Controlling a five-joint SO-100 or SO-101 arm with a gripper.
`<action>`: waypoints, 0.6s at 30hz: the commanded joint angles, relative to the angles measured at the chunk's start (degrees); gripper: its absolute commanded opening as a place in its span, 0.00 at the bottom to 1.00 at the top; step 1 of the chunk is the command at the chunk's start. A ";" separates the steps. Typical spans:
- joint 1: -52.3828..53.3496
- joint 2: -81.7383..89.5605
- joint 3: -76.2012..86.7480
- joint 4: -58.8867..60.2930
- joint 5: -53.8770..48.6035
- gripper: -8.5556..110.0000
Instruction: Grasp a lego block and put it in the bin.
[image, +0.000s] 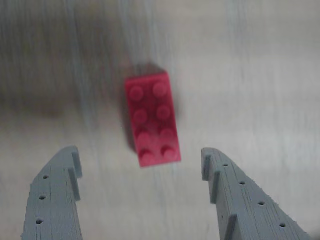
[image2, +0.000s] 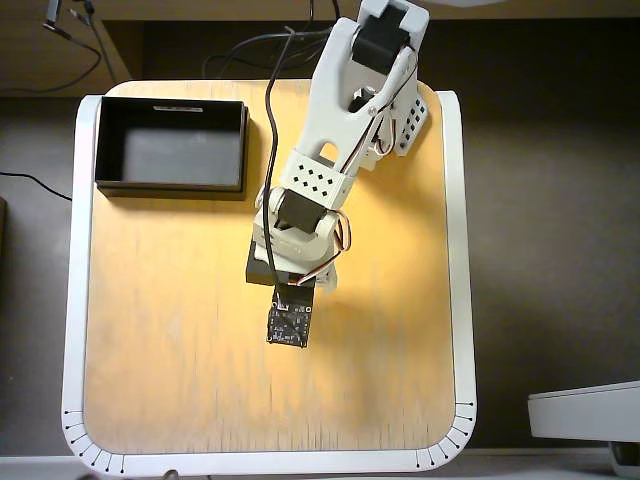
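Below, lego block (image: 151, 119) lengthwise between the spread, empty pincer (image: 141, 161) fingers (studs up, slightly skewed)

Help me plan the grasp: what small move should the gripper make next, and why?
Probably ease forward and down until the lego block sits between the fingers, then close. In the wrist view the gripper is open, the block lies just ahead of its tips, roughly centred, untouched on the table.

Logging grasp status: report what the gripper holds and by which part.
Nothing is held. The grey two-finger gripper is open, and the small red studded plastic lego block lies on the table between and beyond its fingertips, untouched.
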 joint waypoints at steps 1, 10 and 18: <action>1.23 -1.05 -7.65 -4.57 1.05 0.28; 2.46 -5.27 -7.65 -9.23 2.29 0.28; 2.37 -5.63 -7.65 -9.23 1.93 0.28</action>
